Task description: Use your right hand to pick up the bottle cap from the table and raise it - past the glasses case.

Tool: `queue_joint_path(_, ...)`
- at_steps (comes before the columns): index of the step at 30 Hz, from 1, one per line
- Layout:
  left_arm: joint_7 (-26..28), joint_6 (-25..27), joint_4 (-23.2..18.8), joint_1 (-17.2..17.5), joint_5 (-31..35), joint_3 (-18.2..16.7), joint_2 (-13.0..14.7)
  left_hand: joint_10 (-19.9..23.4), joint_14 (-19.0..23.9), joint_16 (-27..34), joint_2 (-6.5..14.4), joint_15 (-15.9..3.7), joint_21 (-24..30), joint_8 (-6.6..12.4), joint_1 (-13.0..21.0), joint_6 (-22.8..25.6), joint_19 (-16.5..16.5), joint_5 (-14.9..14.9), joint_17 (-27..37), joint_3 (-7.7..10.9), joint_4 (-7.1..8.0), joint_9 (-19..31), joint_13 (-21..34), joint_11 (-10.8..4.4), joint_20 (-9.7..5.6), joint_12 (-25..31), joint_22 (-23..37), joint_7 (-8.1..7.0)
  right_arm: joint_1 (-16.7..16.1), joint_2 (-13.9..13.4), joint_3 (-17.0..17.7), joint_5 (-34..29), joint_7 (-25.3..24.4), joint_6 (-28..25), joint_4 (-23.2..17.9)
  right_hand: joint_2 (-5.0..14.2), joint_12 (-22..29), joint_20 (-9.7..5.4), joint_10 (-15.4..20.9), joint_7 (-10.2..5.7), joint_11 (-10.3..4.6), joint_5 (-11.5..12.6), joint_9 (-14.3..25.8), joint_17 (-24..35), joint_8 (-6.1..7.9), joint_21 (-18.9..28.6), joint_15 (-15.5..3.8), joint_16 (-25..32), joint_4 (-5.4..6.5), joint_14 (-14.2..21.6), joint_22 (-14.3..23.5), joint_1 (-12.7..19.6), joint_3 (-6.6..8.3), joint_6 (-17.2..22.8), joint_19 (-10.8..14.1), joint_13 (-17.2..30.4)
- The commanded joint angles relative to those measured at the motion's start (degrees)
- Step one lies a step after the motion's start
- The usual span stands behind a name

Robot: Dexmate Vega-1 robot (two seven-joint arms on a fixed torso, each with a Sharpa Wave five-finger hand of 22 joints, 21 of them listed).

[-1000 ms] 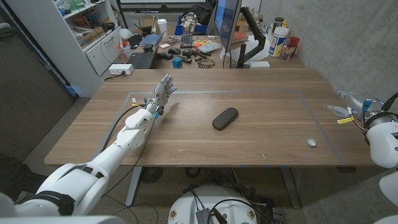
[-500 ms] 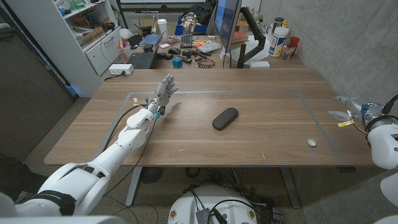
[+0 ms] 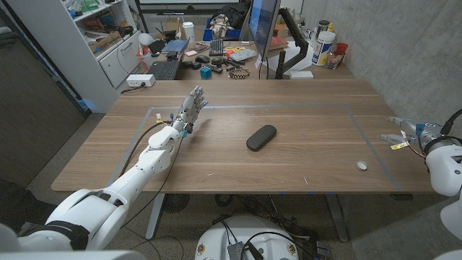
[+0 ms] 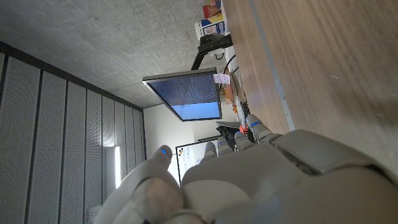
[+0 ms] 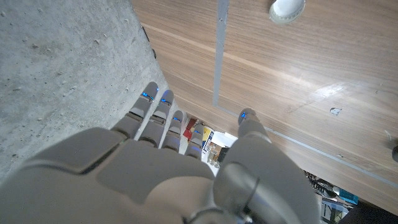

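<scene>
A small white bottle cap [image 3: 362, 165] lies on the wooden table near the front right, inside the taped line; it also shows in the right wrist view as the bottle cap [image 5: 286, 8]. A dark oval glasses case [image 3: 260, 137] lies at the table's middle, well left of the cap. My right hand [image 3: 406, 130] hovers at the table's right edge, behind and right of the cap, fingers straight and apart, holding nothing; my right hand [image 5: 180, 168] shows from the back. My left hand [image 3: 189, 108] stands at the far left, fingers extended and empty.
Grey tape [image 3: 382, 162] marks a rectangle on the table. A monitor [image 3: 263, 29], bottles [image 3: 325, 47] and desk clutter stand beyond the far edge. A concrete wall [image 3: 411, 50] runs close along the right side. A white shelf [image 3: 108, 43] stands at the back left.
My right hand has drifted nearer along the table's right edge, slightly closer to the cap. The left arm, cap and case are unmoved.
</scene>
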Motion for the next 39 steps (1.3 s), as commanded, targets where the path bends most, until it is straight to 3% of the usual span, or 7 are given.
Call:
queue_joint_path(1, -0.5, -0.5, 0.4, -0.1, -0.2, 0.0, -0.2, 0.0, -2.4, 0.2, 3.1, -3.53, -0.2, 0.20, -0.6, -0.3, -2.2, 0.3, 0.3, 0.10, 0.31, 0.2, 0.3, 0.08, -5.25, 0.0, 0.3, -0.26, 0.3, -1.2, -1.5, -1.1, 2.9, -1.9, 0.1, -0.75, 0.6, 0.16, 1.1, -0.27, -0.05, 0.4, 0.3, 0.1, 0.44, -0.2, -2.27, 0.1, 0.09, 0.2, 0.3, 0.2, -0.35, 0.2, -0.1, 0.2)
queue_joint_path(16, -0.9, -1.0, 0.4, 0.0, -0.5, -0.3, -0.2, 0.1, -2.3, 0.3, 3.0, -3.52, -0.2, 0.27, -0.9, -0.1, -2.0, 0.3, 0.3, -0.18, 0.49, 0.2, 0.3, 0.04, -5.29, 0.1, 0.3, -0.40, 0.9, -3.0, -3.7, -2.2, 4.5, -3.9, 0.7, -1.22, 1.5, -0.96, 3.4, -0.33, -0.99, 1.2, 0.6, 0.3, 1.63, 0.3, -2.79, 0.8, -0.28, 2.5, 0.3, 1.7, -0.44, 2.7, 1.1, 0.4)
queue_joint_path(18, -1.0, -1.0, 0.5, 0.0, -0.5, -0.3, -0.2, 0.1, -2.3, 0.3, 3.0, -3.53, -0.2, 0.24, -1.0, -0.2, -2.0, 0.3, 0.3, -0.22, 0.51, 0.2, 0.3, 0.07, -5.30, 0.1, 0.3, -0.44, 0.9, -3.2, -3.9, -2.0, 4.6, -4.1, 0.8, -1.21, 1.6, -1.53, 3.8, -0.33, -0.99, 1.4, 0.7, 0.4, 1.77, 0.5, -3.05, 1.0, -0.21, 3.0, 0.3, 1.8, -0.49, 3.0, 1.7, 0.4)
queue_joint_path(20, -1.0, -1.0, 0.5, 0.0, -0.6, -0.3, -0.2, 0.2, -2.3, 0.3, 3.0, -3.54, -0.2, 0.24, -1.0, -0.2, -1.9, 0.4, 0.3, -0.25, 0.53, 0.2, 0.3, 0.06, -5.28, 0.1, 0.3, -0.44, 1.0, -3.4, -4.1, -1.8, 4.9, -4.3, 1.0, -1.26, 1.6, -3.40, 3.8, -0.35, -0.92, 1.7, 0.8, 0.9, 1.97, 1.4, -3.81, 1.7, -0.07, 4.8, 0.4, 2.1, -0.74, 3.6, 3.6, 0.5)
queue_joint_path(25, -1.2, -1.0, 0.7, -0.1, -0.5, -0.3, -0.2, 0.2, -2.3, 0.3, 3.0, -3.77, -0.2, 0.25, -1.1, -0.1, -1.9, 0.4, 0.3, -0.33, 0.57, 0.2, 0.3, 0.06, -5.47, 0.1, 0.3, -0.42, 1.2, -4.2, -4.8, -1.5, 5.6, -5.2, 1.3, -0.70, 1.4, -4.10, 3.5, -0.34, -0.67, 2.0, 0.8, 1.8, 1.92, 3.1, -4.55, 3.1, 0.45, 7.8, 0.9, 2.2, -1.13, 3.7, 6.7, 0.6)
queue_joint_path(30, -1.2, -1.0, 0.5, -0.1, -0.5, -0.3, -0.2, 0.2, -2.3, 0.3, 3.0, -3.74, -0.3, 0.24, -1.2, -0.1, -1.9, 0.4, 0.3, -0.38, 0.58, 0.2, 0.3, 0.07, -5.52, 0.1, 0.3, -0.40, 1.3, -5.2, -5.4, -1.2, 6.4, -6.2, 1.4, 0.12, 0.6, -3.95, 2.9, -0.28, -0.47, 2.4, 0.8, 4.4, 1.75, 5.0, -5.04, 7.2, 0.37, 13.4, 2.5, 3.6, -2.01, 3.6, 7.6, 0.7)
queue_joint_path(39, -0.8, -0.8, -0.1, 0.0, -0.3, -0.2, 0.0, 0.2, -2.3, 0.3, 3.0, -3.71, -0.4, 0.23, -1.4, -0.1, -1.9, 0.4, 0.3, -0.52, 0.59, 0.2, 0.3, 0.05, -5.58, 0.0, 0.3, -0.40, 1.4, -6.8, -5.7, 0.4, 6.9, -7.6, 1.7, 0.05, 0.5, -3.65, 3.7, -0.26, -1.10, 2.5, 0.8, 6.3, 1.83, 5.8, -5.57, 9.1, 0.36, 13.6, 3.5, 4.3, -2.99, 4.1, 7.0, 0.7)
